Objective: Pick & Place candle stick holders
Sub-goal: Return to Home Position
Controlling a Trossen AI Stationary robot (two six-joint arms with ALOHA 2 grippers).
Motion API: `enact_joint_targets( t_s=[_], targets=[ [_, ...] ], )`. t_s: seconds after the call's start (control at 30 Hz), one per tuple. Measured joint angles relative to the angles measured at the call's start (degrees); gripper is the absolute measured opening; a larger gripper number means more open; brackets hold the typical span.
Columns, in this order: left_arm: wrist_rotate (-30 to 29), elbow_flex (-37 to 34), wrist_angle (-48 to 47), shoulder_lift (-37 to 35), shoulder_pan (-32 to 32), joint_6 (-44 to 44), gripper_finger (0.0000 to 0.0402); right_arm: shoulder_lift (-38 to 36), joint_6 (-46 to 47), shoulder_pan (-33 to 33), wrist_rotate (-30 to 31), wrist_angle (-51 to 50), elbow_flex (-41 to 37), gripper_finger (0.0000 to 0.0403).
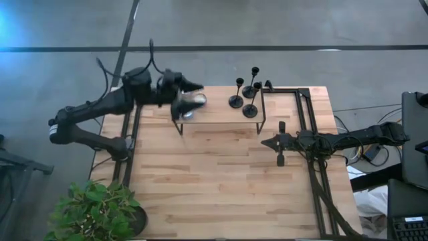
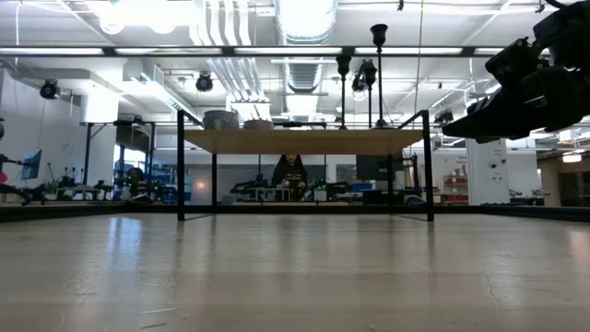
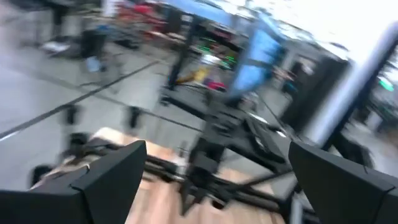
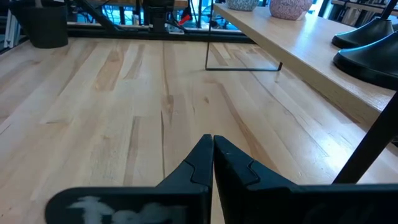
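Three black candle stick holders (image 1: pixel 236 94) (image 1: pixel 251 84) (image 1: pixel 253 105) stand on their round bases on the right end of a raised wooden shelf (image 1: pixel 221 114). In the low view they rise above the shelf top (image 2: pixel 378 55). Two of their bases show in the right wrist view (image 4: pixel 367 34). My left gripper (image 1: pixel 192 98) hovers open and empty over the shelf's left end; its two fingers stand wide apart in the left wrist view (image 3: pixel 217 180). My right gripper (image 1: pixel 267 142) is shut and empty, low over the table just near of the shelf's right end (image 4: pixel 212 155).
Two small pots (image 4: pixel 289 7) (image 2: pixel 221 118) stand on the shelf's left end. A black frame (image 1: pixel 304 120) runs along the table's right side and another along its left (image 1: pixel 130 134). A potted plant (image 1: pixel 93 207) stands at the near left corner. Bare wood lies near of the shelf.
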Motion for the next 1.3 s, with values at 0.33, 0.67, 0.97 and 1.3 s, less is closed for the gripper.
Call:
enact_joint_targets(
  t_s=[0.33, 0.67, 0.97, 1.3],
  targets=[
    [-0.01, -16.98, 17.28, -9.66, -12.35, 12.09, 0.0399, 0.01, 0.0, 0.0, -0.01, 0.02, 0.0, 0.0009],
    [-0.02, -37.03, 40.14, -17.38, -17.2, 14.74, 0.0399, 0.01, 0.0, 0.0, 0.0, 0.0, 0.0, 0.0009],
    [-1.34, -42.19, 40.97, -21.51, -17.18, 14.92, 0.0399, 0.01, 0.0, 0.02, 0.01, 0.02, 0.0, 0.0008],
    [-0.93, -49.89, 44.13, -26.04, -17.22, 14.69, 0.0399, -0.01, 0.0, 0.02, -0.01, 0.02, 0.0, 0.0008]
  ],
)
